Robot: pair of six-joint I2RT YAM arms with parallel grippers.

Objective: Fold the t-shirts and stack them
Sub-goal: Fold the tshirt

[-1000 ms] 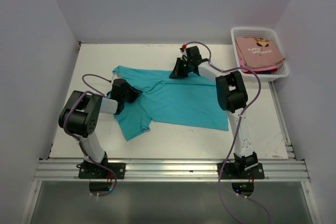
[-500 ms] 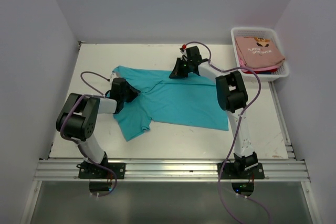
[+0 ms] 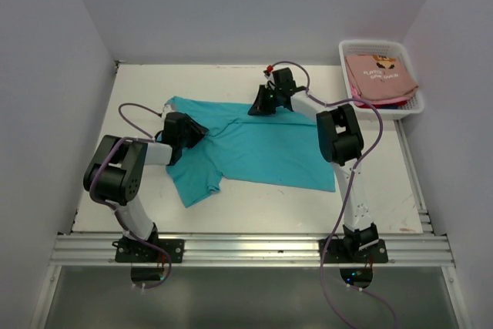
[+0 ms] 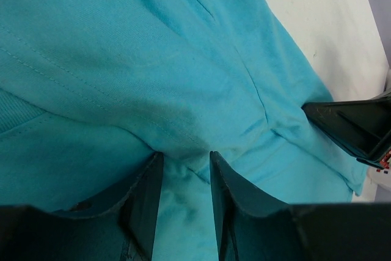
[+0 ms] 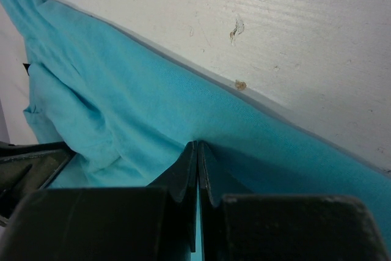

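Where your teal t-shirt (image 3: pixel 262 148) lies: spread across the middle of the white table (image 3: pixel 231 209), with one sleeve pointing to the near left and the cloth bunched at its far left corner.
Your right gripper (image 5: pixel 197 148): it sits at the shirt's far edge, its fingers pressed together with a thin line of teal cloth clamped between them.
Your left gripper (image 4: pixel 183 163): it is down on the shirt's left shoulder area. Its fingers stand a narrow gap apart with a pucker of cloth between them. Creases run into that gap, but the cloth is not pinched.
Cloth between your grippers: it lies on the table, creased.
Salmon-pink t-shirt (image 3: pixel 381 75): you see it folded in the white basket (image 3: pixel 344 55) at the far right corner, well apart from the teal one.
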